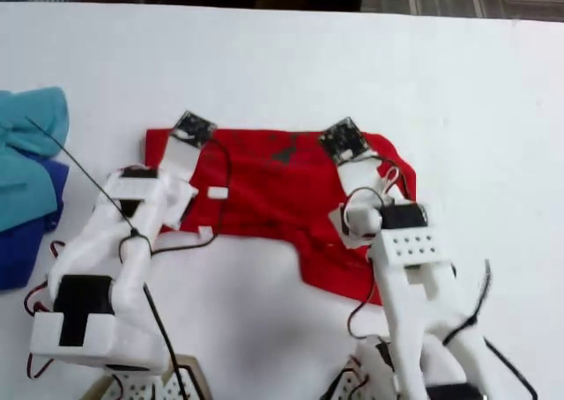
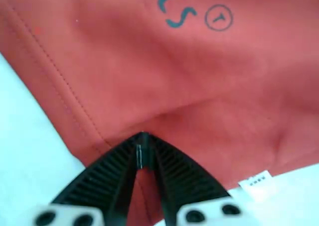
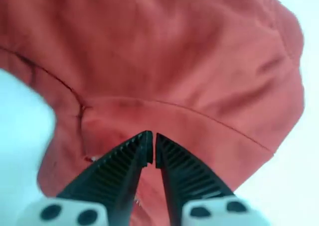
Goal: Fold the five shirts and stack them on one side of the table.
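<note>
1. L gripper (image 2: 142, 139): jaws shut tight, tips meeting. A ridge of the red shirt (image 1: 273, 188) is nipped btwn them, right by a stitched hem.
2. The cloth puckers up to the L tips, and a crease runs away from them across the fabric.
3. Past the L tips is a teal print (image 2: 174, 12) on the shirt. Beside one L finger is a small white label (image 2: 255, 180) at the shirt's edge, w/ bare table next to it.
4. R gripper (image 3: 151, 139): jaws all but closed, just a sliver left at the tips. Red cloth shows btwn the fingers and lies smooth beneath them. A seam crosses just beyond the tips.
5. High view: the shirt lies spread but rumpled mid-table (image 1: 352, 65), under both grippers. Each gripper sits near the far edge, one toward each end. A lobe of cloth trails back beside the R arm.
6. Teal shirt (image 1: 31, 153) and blue shirt (image 1: 26, 233): well off on the L gripper's outer side, at the table edge. They touch each other and lie apart from the red one.
</note>
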`<state>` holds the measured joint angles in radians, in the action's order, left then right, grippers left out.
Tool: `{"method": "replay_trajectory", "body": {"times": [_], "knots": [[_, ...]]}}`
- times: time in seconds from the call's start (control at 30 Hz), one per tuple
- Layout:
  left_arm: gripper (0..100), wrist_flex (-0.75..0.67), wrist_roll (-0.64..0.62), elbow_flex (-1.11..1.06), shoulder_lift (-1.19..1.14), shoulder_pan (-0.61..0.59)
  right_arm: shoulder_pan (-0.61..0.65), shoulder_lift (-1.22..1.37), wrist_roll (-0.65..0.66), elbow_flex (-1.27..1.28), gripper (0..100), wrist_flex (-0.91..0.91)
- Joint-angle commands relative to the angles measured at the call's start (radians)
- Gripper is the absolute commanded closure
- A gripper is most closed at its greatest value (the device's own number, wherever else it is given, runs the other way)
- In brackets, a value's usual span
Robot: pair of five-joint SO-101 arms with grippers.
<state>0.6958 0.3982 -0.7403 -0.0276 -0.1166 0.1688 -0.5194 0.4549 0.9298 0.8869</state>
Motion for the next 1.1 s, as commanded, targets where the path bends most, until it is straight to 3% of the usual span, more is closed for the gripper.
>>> {"method": "replay_trajectory", "body": {"times": [0.0, 0.23, 0.4, 0.6, 0.87, 1.07], "knots": [[98, -0.031, -0.006, 0.002, 0.005, 0.003, -0.007, 0.125, 0.012, -0.005, 97.8, -0.067], [98, -0.031, -0.006, 0.002, 0.003, 0.003, 0.005, 0.351, 0.012, -0.06, 97.8, -0.018], [98, -0.032, -0.006, 0.004, 0.003, 0.003, 0.07, 0.355, 0.014, -0.066, 97.8, 0.114], [98, -0.032, -0.006, 0.004, 0.003, 0.003, 0.173, 0.351, 0.008, -0.063, 97.8, 0.131], [98, -0.032, -0.006, 0.004, 0.003, 0.003, 0.125, 0.157, 0.008, -0.063, 97.8, 0.142], [98, -0.032, 0.0, 0.004, 0.003, 0.003, 0.131, -0.025, 0.011, -0.04, 97.8, 0.248]]}}
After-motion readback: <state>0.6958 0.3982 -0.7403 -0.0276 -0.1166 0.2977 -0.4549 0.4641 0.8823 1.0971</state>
